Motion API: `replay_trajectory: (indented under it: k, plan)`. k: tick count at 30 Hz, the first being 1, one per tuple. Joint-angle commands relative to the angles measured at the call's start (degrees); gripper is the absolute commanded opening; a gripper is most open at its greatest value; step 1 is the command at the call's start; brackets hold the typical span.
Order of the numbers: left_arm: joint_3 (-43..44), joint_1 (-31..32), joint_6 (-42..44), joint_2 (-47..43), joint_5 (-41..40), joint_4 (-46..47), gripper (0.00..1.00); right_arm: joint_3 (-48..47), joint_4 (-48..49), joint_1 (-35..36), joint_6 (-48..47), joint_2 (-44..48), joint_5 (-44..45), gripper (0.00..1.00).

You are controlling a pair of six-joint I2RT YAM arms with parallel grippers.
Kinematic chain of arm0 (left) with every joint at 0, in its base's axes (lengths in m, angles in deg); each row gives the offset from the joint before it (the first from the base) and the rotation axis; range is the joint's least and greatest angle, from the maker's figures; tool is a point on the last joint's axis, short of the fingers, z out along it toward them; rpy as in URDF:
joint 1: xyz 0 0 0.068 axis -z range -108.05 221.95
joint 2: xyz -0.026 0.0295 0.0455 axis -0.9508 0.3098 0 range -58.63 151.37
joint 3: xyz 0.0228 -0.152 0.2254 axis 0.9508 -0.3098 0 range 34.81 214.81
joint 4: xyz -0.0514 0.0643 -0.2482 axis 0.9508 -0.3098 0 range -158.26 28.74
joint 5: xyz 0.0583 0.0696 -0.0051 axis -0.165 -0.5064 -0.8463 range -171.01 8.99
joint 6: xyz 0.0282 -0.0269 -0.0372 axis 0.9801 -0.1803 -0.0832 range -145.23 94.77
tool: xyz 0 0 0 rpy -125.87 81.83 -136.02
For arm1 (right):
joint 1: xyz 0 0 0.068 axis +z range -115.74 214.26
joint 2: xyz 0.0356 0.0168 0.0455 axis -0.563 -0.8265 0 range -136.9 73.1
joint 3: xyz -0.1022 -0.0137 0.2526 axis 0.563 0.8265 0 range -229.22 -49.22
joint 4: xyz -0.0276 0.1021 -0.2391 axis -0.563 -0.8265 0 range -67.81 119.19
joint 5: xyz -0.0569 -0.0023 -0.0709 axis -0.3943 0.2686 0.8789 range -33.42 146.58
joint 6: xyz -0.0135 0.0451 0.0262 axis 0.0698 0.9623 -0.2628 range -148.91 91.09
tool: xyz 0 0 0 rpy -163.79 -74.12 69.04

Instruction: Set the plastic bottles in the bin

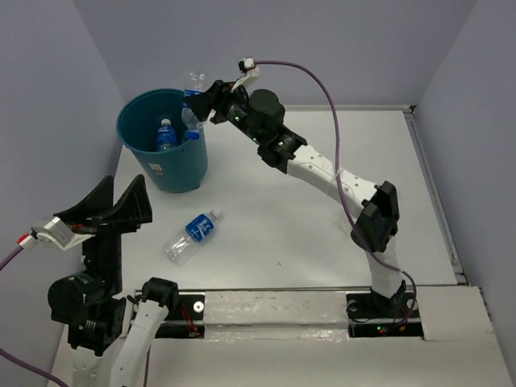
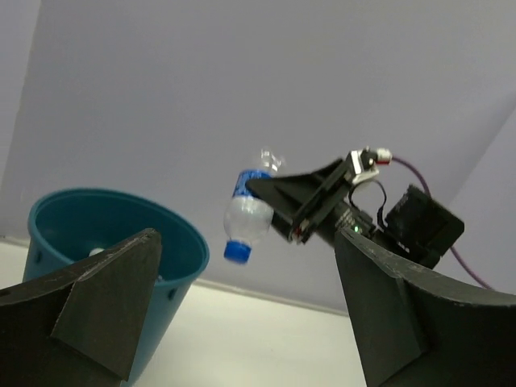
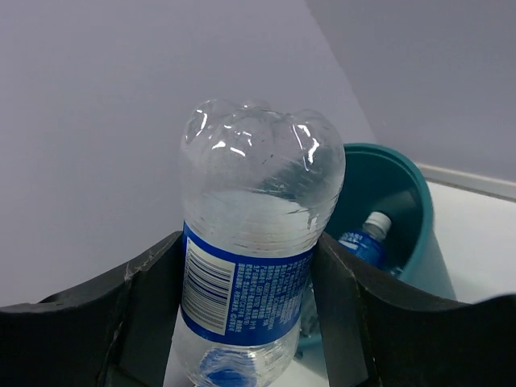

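White table boxed in by pale lilac walls, pretty bare setup. One teal bin sits toward the far-left corner, so I'll place everything off that. Two arms: the left gripper hangs on the near side of the bin, a bit left of it, fingers spread wide with nothing between them. The right gripper reaches over the bin's right rim and is clamped around the label of a bottle. Four bottles that I can count, one mostly hidden behind the right arm. The held bottle is above the bin's right edge, long axis roughly vertical, blue cap down and lumpy base up. The bottle inside the bin leans with its white cap end up, blue label showing. A loose bottle lies flat on the near side of the bin, long axis diagonal, cap aimed far-right, base near-left.
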Motion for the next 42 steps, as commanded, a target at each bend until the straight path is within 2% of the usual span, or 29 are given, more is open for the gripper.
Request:
replay_trajectory:
  k: [1, 6, 9, 11, 12, 13, 14, 15, 22, 25, 28, 29, 30, 32, 33, 34, 36, 42]
  plan:
    - [-3.88, 3.85, 2.06, -3.59, -6.20, -2.91, 0.99, -12.93, 5.48, 1.70, 1.08, -7.60, -0.74, 0.62]
    - [-10.30, 6.41, 2.06, -9.04, -9.54, -2.93, 0.99, -32.94, 6.88, 3.36, -0.67, -20.78, 7.68, 0.62]
    - [-12.33, 6.94, 2.32, -10.01, -10.51, -2.49, 0.99, -39.92, 8.90, 3.98, -4.79, -28.35, 11.56, 0.61]
    - [-12.24, 7.37, 2.94, -10.10, -10.08, -2.57, 0.99, -39.59, 10.05, 4.59, -6.21, -30.11, 12.97, 0.63]
    - [-12.24, 7.64, 3.12, -10.27, -10.25, -2.49, 0.99, -38.98, 10.32, 4.60, -6.04, -30.30, 12.63, 0.68]
    - [-12.24, 7.81, 3.29, -10.45, -10.51, -2.49, 0.99, -37.84, 10.84, 4.60, -5.87, -30.38, 11.93, 0.74]
    - [-12.33, 7.99, 3.38, -10.54, -10.86, -2.66, 0.99, -37.66, 11.02, 4.60, -6.48, -30.56, 11.84, 0.89]
    - [-12.42, 7.99, 3.29, -10.62, -11.39, -2.31, 0.99, -37.74, 11.02, 5.29, -8.40, -30.74, 12.53, 0.98]
    - [-12.51, 7.99, 2.85, -10.19, -12.36, -2.22, 0.99, -37.13, 9.62, 6.53, -14.03, -28.02, 12.89, 1.00]
    - [-12.33, 7.99, 2.59, -9.57, -13.32, -2.75, 0.99, -33.10, 8.91, 6.53, -16.84, -21.72, 11.32, 1.00]
    - [-12.24, 8.08, 2.33, -8.52, -14.46, -3.45, 0.99, -22.74, 8.22, 6.53, -20.44, -14.41, 5.53, 1.00]
    - [-12.24, 7.99, 2.06, -8.17, -15.16, -3.54, 0.99, -19.84, 6.90, 6.53, -22.72, -8.82, 4.03, 1.00]
    - [-12.15, 8.08, 1.71, -7.99, -15.69, -3.80, 0.99, -12.25, 4.80, 6.53, -23.44, -5.63, 0.44, 1.00]
    - [-12.15, 7.90, 1.10, -7.81, -16.66, -4.07, 0.99, -2.90, 3.38, 6.53, -27.12, 0.96, -5.63, 1.00]
    - [-12.07, 7.90, 0.75, -7.73, -17.19, -4.07, 0.99, 1.58, 2.33, 6.53, -28.61, 7.08, -8.35, 1.00]
    - [-12.07, 7.82, 0.57, -7.64, -17.45, -4.07, 0.99, 9.81, -0.29, 6.53, -31.24, 9.67, -13.86, 1.00]
    - [-12.07, 7.29, 0.31, -7.29, -17.54, -4.07, 0.99, 20.37, -4.51, 6.53, -36.78, 16.07, -22.04, 1.00]
    - [-12.07, 5.97, 0.39, -5.27, -16.84, -4.07, 0.99, 28.43, -15.33, 6.53, -40.75, 17.61, -31.22, 0.99]
